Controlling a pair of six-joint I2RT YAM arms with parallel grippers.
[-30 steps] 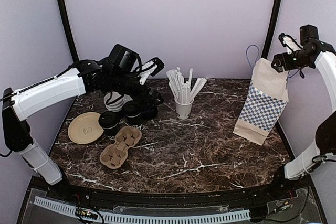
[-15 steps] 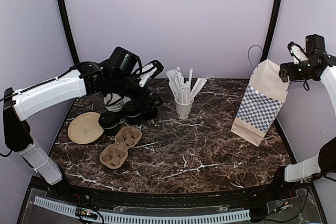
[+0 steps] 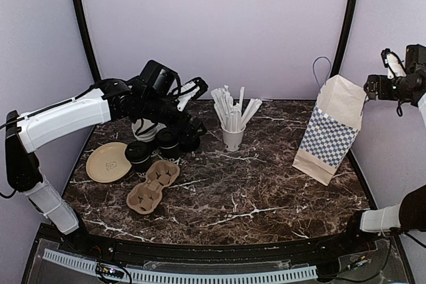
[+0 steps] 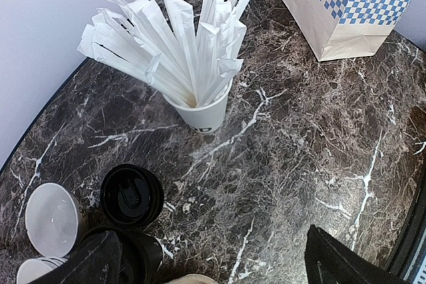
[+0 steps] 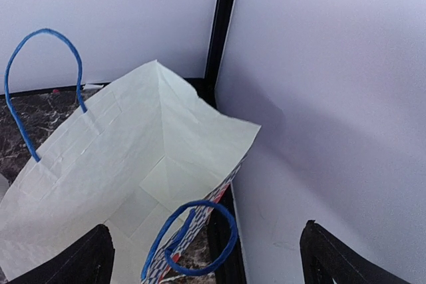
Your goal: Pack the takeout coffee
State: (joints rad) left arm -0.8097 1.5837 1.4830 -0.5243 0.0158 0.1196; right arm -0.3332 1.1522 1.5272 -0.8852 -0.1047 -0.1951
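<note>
Marble table [image 3: 266,191]: left gripper [image 3: 193,108] gapes over takeout coffee [image 3: 166,141], right gripper [image 5: 206,254] gapes above bag [image 3: 331,131].

A robot test booth in a laboratory is shown, dressed as a coffee-shop counter. The laboratory setting is indicated by the plain lilac walls [image 3: 213,24], the black frame posts [image 3: 81,24], and the left arm [image 3: 63,119] and right arm [image 3: 383,217] fixed at the near edge of a marble-patterned table [image 3: 253,191]. The coffee-shop staging is indicated by a white cup of wrapped straws [image 3: 233,139], a cardboard cup carrier [image 3: 153,185], lidded black cups [image 3: 138,155] and a blue-checked paper bag [image 3: 331,131].
</note>
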